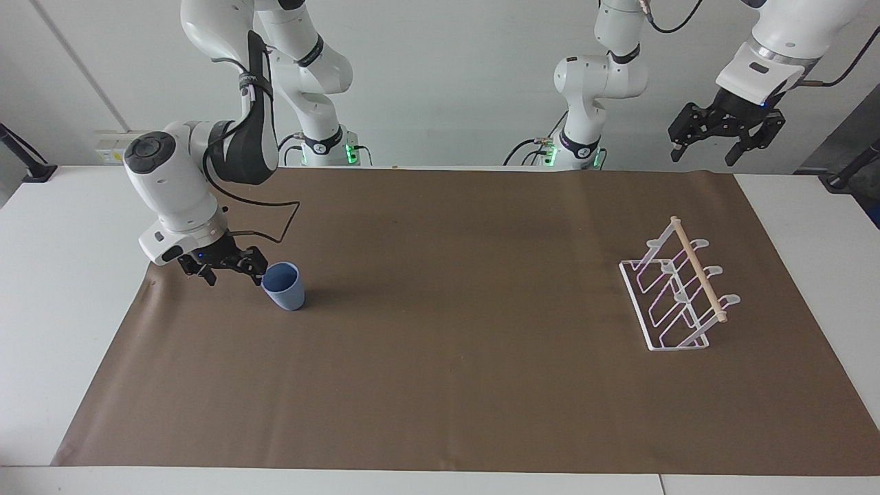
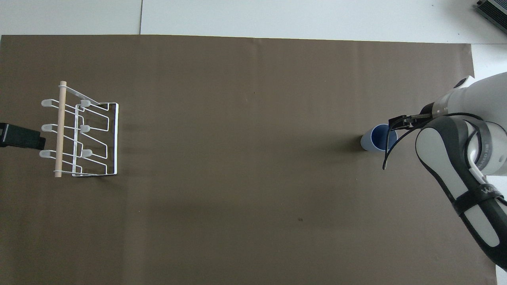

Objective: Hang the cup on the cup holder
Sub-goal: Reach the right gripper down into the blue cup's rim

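Observation:
The pale blue cup [image 1: 283, 287] [image 2: 377, 138] stands upright on the brown mat toward the right arm's end of the table. My right gripper [image 1: 232, 275] [image 2: 401, 121] hangs low and open just beside the cup's rim, on the side of the right arm's end, with nothing between its fingers. Whether a finger touches the rim I cannot tell. The white wire cup holder [image 1: 677, 295] [image 2: 85, 134] with its wooden dowel stands toward the left arm's end. My left gripper [image 1: 702, 155] [image 2: 20, 135] waits open, high above that end of the table.
A brown mat [image 1: 447, 385] covers most of the white table [image 1: 62, 275]. A black cable [image 1: 275, 220] loops from the right arm's wrist over the mat beside the cup. The mat's edge shows a crease [image 1: 152, 282] near the right gripper.

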### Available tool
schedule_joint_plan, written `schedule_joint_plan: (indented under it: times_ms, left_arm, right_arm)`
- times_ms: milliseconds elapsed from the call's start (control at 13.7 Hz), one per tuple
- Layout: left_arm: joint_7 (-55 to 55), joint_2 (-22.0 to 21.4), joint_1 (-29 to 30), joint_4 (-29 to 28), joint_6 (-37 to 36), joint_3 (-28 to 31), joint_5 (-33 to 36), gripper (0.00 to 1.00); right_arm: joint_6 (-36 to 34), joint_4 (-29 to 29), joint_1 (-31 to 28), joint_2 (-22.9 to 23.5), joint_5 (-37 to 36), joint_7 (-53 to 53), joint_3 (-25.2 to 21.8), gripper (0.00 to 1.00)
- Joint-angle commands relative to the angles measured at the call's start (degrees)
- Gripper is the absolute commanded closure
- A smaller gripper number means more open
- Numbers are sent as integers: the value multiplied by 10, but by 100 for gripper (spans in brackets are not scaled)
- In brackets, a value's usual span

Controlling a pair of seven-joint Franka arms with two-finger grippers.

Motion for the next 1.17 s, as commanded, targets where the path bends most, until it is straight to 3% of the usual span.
schedule_joint_plan:
  times_ms: [0,147,220,293,366,513,586,1099]
  left_arm:
    - [-2,-18,-6,-21,4,2,8,0]
    - [-5,-19,-6,-22,0,2,8,0]
    - [-5,-19,-3,-22,0,2,8,0]
    - [-5,-19,-3,-22,0,3,8,0]
    - [-6,-19,-3,-22,0,3,8,0]
    - [-5,-19,-3,-22,0,3,9,0]
    - [-5,-19,-2,-22,0,3,9,0]
    - [-5,-19,-2,-22,0,3,9,0]
  right_arm:
    - [43,-52,4,-26,14,-21,2,0]
    - [69,-68,6,-22,14,-31,2,0]
    - [71,-68,8,-20,14,-32,2,8]
    - [71,-68,8,-20,14,-33,2,26]
    - [70,-68,9,-20,14,-32,2,55]
    - [67,-67,9,-19,14,-31,2,89]
    - [66,-67,9,-19,14,-29,2,100]
    - [47,-45,9,-15,34,-23,8,100]
